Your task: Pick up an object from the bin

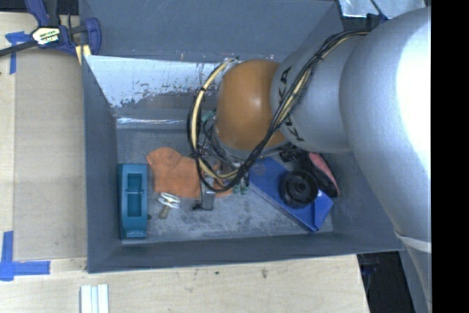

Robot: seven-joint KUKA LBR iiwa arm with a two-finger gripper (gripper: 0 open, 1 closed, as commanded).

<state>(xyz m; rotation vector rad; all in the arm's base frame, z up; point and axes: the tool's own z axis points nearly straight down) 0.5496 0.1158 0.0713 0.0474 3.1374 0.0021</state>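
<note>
Just left of the end effector point(204, 199), whose state I cannot tell, lies an orange cloth point(174, 171).

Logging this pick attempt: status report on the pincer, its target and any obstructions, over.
Pincer low at the bin floor, mid-front. Beside right edge of orange cloth. Small silver piece close by; teal block further toward view's left.

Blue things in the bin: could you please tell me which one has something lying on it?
The flat blue piece at the right: a black round thing lies on it. The teal oblong block at the left bears nothing.
</note>
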